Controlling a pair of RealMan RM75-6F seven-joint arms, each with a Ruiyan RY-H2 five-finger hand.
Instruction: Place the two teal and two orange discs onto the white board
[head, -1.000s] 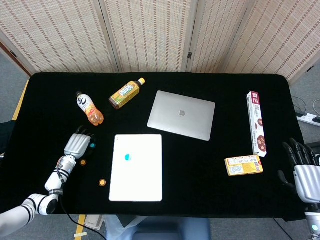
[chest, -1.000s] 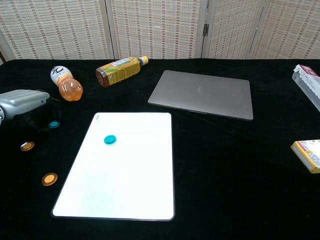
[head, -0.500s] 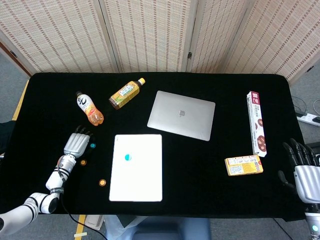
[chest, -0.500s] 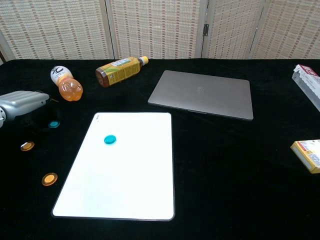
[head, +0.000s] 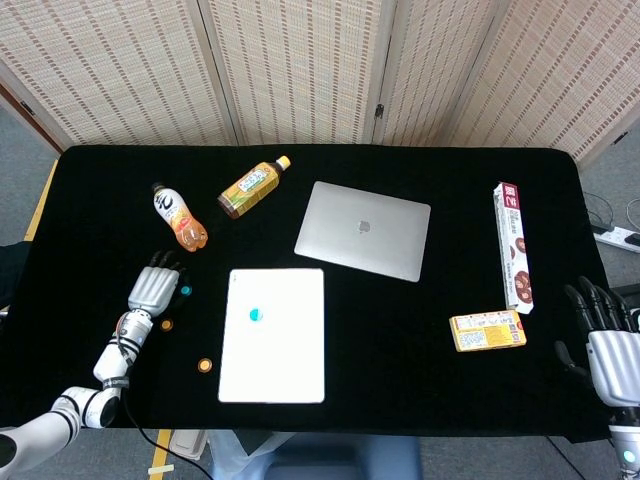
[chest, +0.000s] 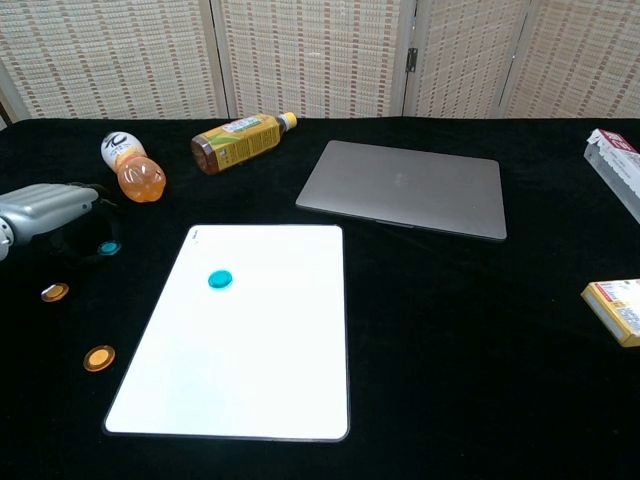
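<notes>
From the head view we see the black cloth-covered worktop (head: 100, 200) with the flat white rectangular board (head: 273, 335) lying near its front edge. One small round teal disc (head: 256, 315) sits on the board's upper half. The second teal disc (head: 186, 291) lies on the cloth left of the board, just beside the fingertips of our left hand (head: 152, 288), which rests palm down with fingers extended toward it — we cannot tell whether they touch it. One small round orange disc (head: 166, 324) lies close by the left hand's wrist side, and the other orange disc (head: 204, 365) lies nearer the board's lower left edge. Our right hand (head: 603, 335) hangs at the far right edge, fingers spread and holding nothing.

From the chest view, the left hand (chest: 45, 208) hovers low at the left edge, its dark fingers (chest: 80, 235) curved down just beside the teal disc on the cloth (chest: 107, 248); nothing is visibly held. The teal disc on the board (chest: 220, 280) lies near the board's (chest: 250, 350) far left part. Both orange discs — one (chest: 54, 292) further back, one (chest: 98, 357) closer — lie on the cloth, apart from the board.
</notes>
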